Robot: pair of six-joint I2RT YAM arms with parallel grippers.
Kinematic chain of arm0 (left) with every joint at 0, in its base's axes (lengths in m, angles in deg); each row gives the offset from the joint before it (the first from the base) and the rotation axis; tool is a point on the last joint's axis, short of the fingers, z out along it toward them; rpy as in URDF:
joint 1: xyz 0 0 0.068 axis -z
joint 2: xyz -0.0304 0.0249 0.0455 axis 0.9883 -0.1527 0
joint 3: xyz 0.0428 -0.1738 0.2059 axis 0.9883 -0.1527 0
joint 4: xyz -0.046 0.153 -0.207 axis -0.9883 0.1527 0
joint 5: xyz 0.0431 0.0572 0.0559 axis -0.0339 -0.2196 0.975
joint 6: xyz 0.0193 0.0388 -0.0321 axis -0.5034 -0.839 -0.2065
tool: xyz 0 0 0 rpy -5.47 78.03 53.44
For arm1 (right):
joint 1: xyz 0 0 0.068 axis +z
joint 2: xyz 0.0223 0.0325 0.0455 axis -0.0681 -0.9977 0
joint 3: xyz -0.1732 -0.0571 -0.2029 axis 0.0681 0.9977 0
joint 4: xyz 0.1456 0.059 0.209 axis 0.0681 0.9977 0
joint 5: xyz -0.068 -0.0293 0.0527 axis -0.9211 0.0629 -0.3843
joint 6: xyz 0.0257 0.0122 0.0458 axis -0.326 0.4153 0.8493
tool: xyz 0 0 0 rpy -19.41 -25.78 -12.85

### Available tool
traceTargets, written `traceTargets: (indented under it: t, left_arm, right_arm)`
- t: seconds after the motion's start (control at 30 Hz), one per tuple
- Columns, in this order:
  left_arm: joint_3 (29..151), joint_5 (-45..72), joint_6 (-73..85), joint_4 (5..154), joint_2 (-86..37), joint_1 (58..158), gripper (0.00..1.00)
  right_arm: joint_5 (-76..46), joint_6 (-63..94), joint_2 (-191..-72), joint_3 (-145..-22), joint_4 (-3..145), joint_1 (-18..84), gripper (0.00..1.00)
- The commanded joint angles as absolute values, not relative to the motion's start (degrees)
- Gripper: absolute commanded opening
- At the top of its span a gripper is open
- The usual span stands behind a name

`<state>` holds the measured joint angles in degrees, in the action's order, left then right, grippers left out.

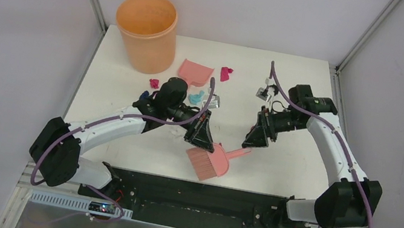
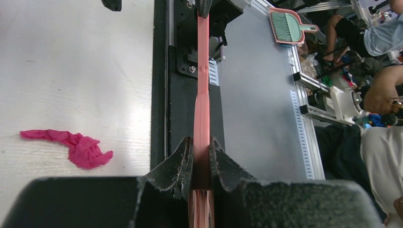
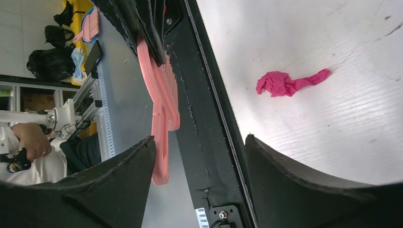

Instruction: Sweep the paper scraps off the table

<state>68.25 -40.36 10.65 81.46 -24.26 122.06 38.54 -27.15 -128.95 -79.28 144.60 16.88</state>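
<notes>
The top external camera is looking steeply down from high at the near side, taking in the whole table [image 1: 304, 112] from afar. Both wrist cameras are hanging close over the tabletop, facing back toward its black front edge — and both are catching the same hand brush [image 2: 202, 95].

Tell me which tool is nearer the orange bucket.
Left. The left tool, holding the hand brush, sits front-right of the orange bucket; the right tool is farther right.
</notes>
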Motion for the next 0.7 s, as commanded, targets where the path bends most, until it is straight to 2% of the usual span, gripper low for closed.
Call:
traceTargets:
  t: [0.0,0.33,0.5,0.67]
  left_arm:
    - [68.40,-43.49,14.20,75.08,-25.13,121.78,0.00]
    - [68.21,-44.57,16.84,71.64,-26.73,120.59,0.00]
    - [67.83,-44.52,18.12,70.23,-27.09,120.51,0.00]
    - [67.90,-44.63,18.94,69.64,-28.09,120.51,0.00]
  right_arm:
    - [41.05,-29.03,-125.82,-76.20,144.21,17.27,0.71]
    - [45.53,-29.03,-121.78,-73.93,143.72,17.26,0.71]
    - [47.96,-29.71,-122.80,-73.52,145.18,17.27,0.76]
    - [48.46,-30.17,-122.96,-73.42,145.03,17.32,0.68]
